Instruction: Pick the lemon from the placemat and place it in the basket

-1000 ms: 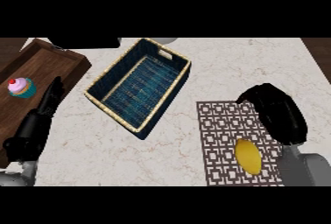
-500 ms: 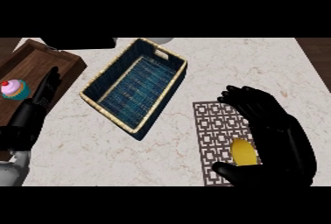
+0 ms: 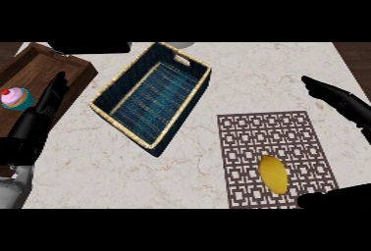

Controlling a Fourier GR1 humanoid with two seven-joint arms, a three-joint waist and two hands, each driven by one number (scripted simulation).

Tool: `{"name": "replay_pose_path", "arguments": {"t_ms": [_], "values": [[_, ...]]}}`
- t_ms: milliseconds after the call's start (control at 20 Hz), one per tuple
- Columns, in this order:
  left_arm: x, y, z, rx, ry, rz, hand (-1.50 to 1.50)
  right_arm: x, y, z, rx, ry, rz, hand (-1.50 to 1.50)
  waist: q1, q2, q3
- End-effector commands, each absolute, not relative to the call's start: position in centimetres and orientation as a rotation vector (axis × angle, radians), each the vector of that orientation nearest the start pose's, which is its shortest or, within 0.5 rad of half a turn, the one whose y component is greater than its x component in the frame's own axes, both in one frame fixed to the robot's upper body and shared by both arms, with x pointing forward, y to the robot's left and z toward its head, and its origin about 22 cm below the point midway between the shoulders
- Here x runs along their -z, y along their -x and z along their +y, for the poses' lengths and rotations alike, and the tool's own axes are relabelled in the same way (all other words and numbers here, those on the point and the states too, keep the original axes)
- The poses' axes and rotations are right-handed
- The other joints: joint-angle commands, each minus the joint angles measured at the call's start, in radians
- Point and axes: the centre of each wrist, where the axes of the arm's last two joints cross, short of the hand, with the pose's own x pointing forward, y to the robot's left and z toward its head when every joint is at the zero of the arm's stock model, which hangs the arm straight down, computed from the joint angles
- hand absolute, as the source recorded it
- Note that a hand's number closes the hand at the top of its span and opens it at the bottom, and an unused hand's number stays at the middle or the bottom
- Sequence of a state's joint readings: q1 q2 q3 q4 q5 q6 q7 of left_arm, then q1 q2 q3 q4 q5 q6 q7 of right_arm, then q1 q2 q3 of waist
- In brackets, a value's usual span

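Lemon not yet picked up

The lemon (image 3: 272,173) lies on the placemat (image 3: 246,132); the basket (image 3: 109,100) holds nothing; the right hand (image 3: 339,100) is spread, grasping nothing (left hand (image 3: 39,120) rests, released).

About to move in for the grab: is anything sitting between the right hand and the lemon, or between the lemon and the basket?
Nothing visible blocks either path. The lemon lies bare on the placemat, with the right hand open above and to its right. Only bare counter and placemat separate the lemon from the basket, which looks empty.
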State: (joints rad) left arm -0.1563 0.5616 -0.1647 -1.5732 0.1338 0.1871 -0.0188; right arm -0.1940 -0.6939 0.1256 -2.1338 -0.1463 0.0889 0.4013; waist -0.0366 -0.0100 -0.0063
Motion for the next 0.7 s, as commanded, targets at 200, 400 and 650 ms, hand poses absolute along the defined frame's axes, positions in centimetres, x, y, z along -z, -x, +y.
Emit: {"name": "replay_pose_path", "arguments": {"t_ms": [200,400,650], "values": [[-6.9,-27.0,29.1,0.361,-0.293,-1.705,0.00,-26.5,-22.1,-28.4,-1.273,0.296,-1.389,-1.50,0.037,0.008,0.004],[-7.8,-28.4,29.0,0.380,-0.299,-1.719,0.00,-27.0,-22.6,-29.1,-1.334,0.242,-1.301,-1.50,0.035,0.010,0.006],[-8.3,-28.6,29.3,0.369,-0.278,-1.723,0.00,-26.1,-24.6,-29.6,-1.333,0.258,-1.224,-1.50,0.045,0.012,0.006]]}}
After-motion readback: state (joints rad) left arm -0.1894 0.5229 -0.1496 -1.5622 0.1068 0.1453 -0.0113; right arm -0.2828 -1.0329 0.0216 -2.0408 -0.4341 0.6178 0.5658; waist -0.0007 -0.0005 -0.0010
